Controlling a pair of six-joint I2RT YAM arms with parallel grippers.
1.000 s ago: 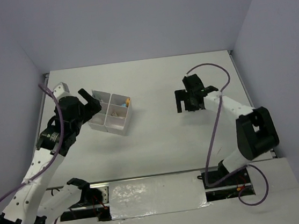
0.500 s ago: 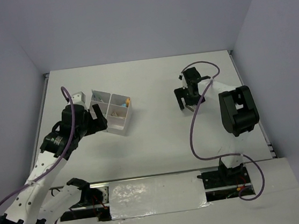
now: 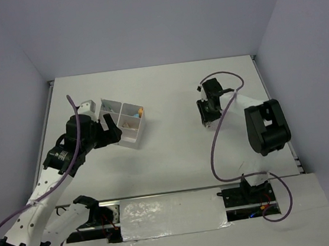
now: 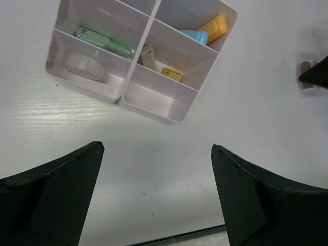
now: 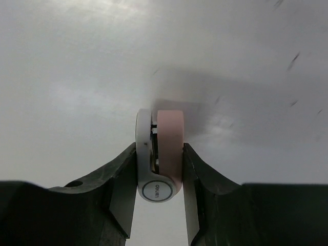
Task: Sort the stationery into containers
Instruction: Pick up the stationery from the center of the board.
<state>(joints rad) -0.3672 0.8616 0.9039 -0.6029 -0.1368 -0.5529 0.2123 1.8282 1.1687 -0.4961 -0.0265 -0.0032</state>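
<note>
Pick-up in hand: right gripper [image 5: 159, 154] pinches the pink-white item [image 5: 168, 134], centre-right of the top view; left gripper [image 4: 156, 148] gapes wide beside the 6-compartment box [image 4: 154, 105], centre-left; next, lift and carry it there.

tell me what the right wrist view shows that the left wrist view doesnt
Only the right wrist view: both fingers of the right gripper closed on a pink-and-white item. Only the left wrist view: the open left gripper near the divided box, which contains a tape ring, a green marker, a blue marker, an orange-yellow marker and a tan eraser. Both: the white table and the right gripper's tip at the item.
</note>
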